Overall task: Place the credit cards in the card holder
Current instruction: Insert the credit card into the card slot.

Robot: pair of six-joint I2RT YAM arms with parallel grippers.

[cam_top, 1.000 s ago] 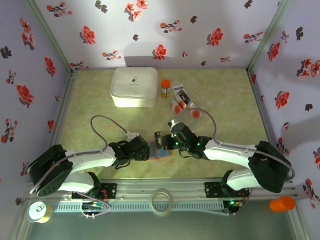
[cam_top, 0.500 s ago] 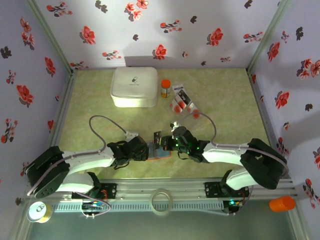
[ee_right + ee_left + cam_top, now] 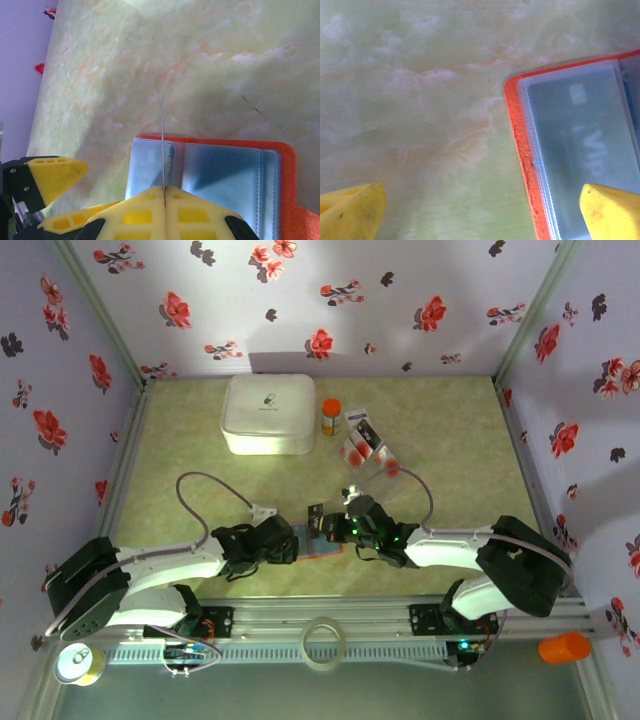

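The card holder [image 3: 295, 220] lies open at the middle of the surface's [image 3: 200, 460] near edge, with its clear pockets empty. The right claw [image 3: 164, 189], pressed together, pinches a thin card [image 3: 162, 145] edge-on above the pockets. The left claw [image 3: 481, 207] is spread over the holder's corner. Other credit cards [image 3: 362, 440] lie near the far edge, right of a white box [image 3: 268, 412].
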